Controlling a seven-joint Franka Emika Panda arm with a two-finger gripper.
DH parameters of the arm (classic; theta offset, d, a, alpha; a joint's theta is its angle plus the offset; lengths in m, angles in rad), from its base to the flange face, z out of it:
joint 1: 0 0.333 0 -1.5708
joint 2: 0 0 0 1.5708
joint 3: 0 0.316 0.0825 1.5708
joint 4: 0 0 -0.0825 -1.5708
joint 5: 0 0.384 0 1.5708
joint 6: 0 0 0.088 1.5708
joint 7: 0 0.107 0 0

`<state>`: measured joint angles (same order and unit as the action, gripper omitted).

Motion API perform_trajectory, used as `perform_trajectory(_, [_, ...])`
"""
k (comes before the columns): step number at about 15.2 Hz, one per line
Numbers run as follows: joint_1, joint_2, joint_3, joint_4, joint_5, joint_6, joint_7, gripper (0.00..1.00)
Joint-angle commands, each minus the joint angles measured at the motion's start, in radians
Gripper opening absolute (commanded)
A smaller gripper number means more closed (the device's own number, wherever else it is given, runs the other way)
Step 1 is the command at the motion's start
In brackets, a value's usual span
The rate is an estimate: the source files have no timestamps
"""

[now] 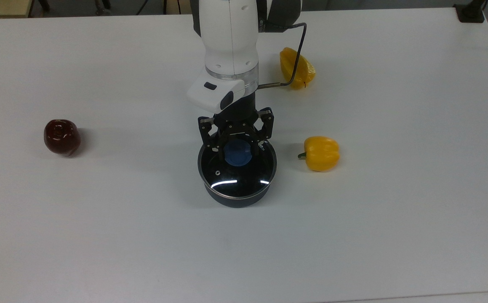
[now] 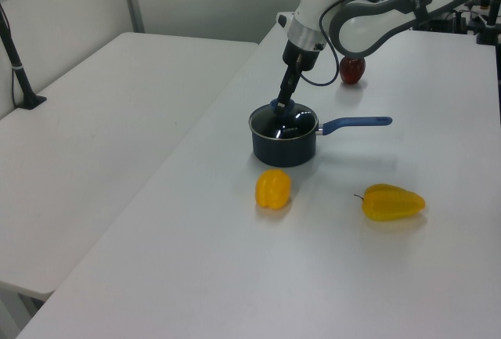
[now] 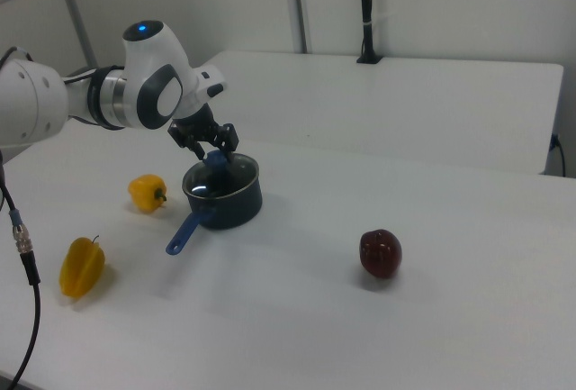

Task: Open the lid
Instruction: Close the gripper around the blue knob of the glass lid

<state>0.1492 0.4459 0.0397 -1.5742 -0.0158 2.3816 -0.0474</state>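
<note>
The lid [image 1: 237,173] is clear glass with a metal rim and a blue knob [image 1: 237,153]. It sits flat on a dark saucepan [image 1: 237,198] in the middle of the white table. My gripper [image 1: 237,148] points down over the lid and is open, one finger on each side of the knob and close to it. In the left view the gripper [image 2: 283,106] reaches the knob on the lid [image 2: 283,126], and the pan's blue handle [image 2: 356,123] points to the left view's right. The right view has the gripper [image 3: 214,158] over the lid [image 3: 220,179].
A yellow pepper [image 1: 320,153] lies just to the top view's right of the pan. A second yellow pepper [image 1: 297,68] lies behind it beside the arm's cable. A dark red fruit [image 1: 61,136] sits far to the top view's left.
</note>
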Motion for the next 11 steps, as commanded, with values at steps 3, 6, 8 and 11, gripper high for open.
perform_trajectory(3, [0.007,-0.009,0.000,-0.004,0.017,0.008,-0.017,0.49])
perform_trajectory(6, [0.009,-0.021,0.000,-0.004,0.019,0.004,-0.012,0.39])
perform_trajectory(8, [0.009,-0.036,0.000,-0.004,0.019,-0.002,-0.011,0.37])
perform_trajectory(11, [0.009,-0.068,0.000,-0.003,0.019,-0.041,-0.011,0.37])
